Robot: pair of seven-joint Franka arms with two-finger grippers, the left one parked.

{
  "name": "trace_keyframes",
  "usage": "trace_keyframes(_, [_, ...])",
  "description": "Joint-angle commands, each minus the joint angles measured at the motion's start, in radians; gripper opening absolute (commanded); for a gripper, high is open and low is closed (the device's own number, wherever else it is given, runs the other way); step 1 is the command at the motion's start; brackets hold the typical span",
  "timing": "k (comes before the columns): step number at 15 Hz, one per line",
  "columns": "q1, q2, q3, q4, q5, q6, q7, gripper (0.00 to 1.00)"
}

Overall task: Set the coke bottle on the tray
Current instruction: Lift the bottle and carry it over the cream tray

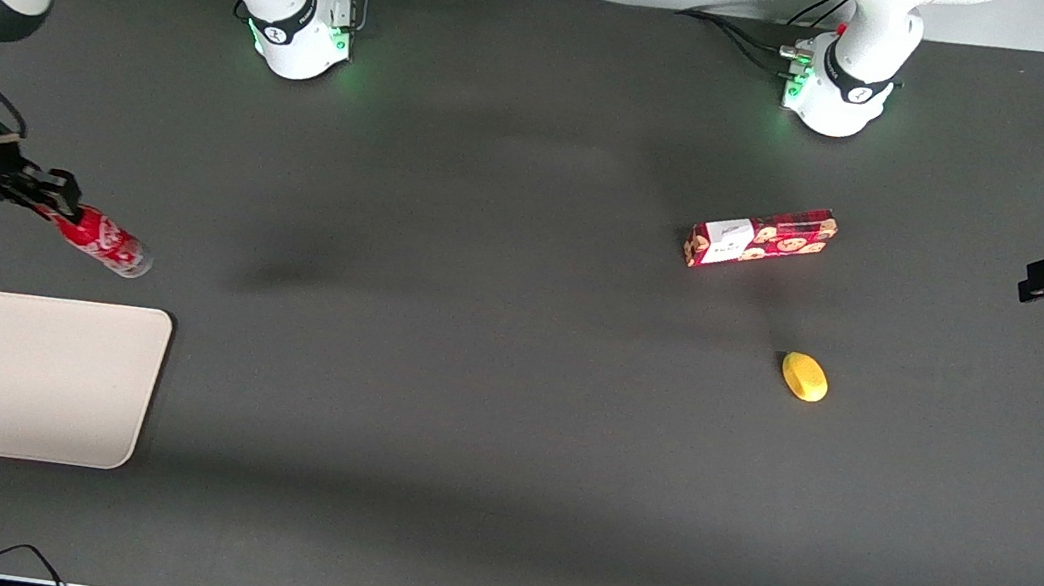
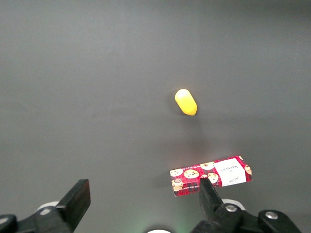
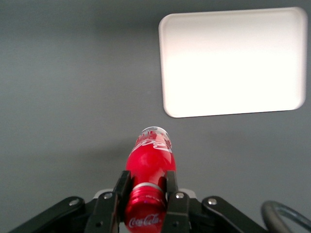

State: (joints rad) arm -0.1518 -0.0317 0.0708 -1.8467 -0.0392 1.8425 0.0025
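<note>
The coke bottle [image 3: 149, 167] hangs in the air above the table [image 1: 471, 377], tilted, its clear base pointing out and down, a little farther from the front camera than the tray [image 1: 37, 375]. The hand [image 3: 147, 199] is clamped on it near the cap end. It looks rigid and light, with a smooth, probably slippery wall (a neck grip lets the body swing, so gentle moves seem wise). The cookie box [image 1: 759, 237] and a yellow lemon-like thing [image 1: 804, 377] lie toward the parked arm's end.
</note>
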Motion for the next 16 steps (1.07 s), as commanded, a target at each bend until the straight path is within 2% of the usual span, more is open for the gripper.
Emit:
trace_keyframes(1, [-0.043, 0.168, -0.008, 0.301, -0.068, -0.158, -0.090, 0.00])
trace_keyframes(5, [-0.090, 0.398, -0.088, 0.619, -0.067, -0.218, -0.292, 0.00])
trace_keyframes(11, [-0.254, 0.674, -0.085, 0.871, -0.067, -0.203, -0.591, 0.00])
trace_keyframes(16, [-0.350, 0.826, -0.072, 0.906, -0.051, 0.004, -0.711, 0.00])
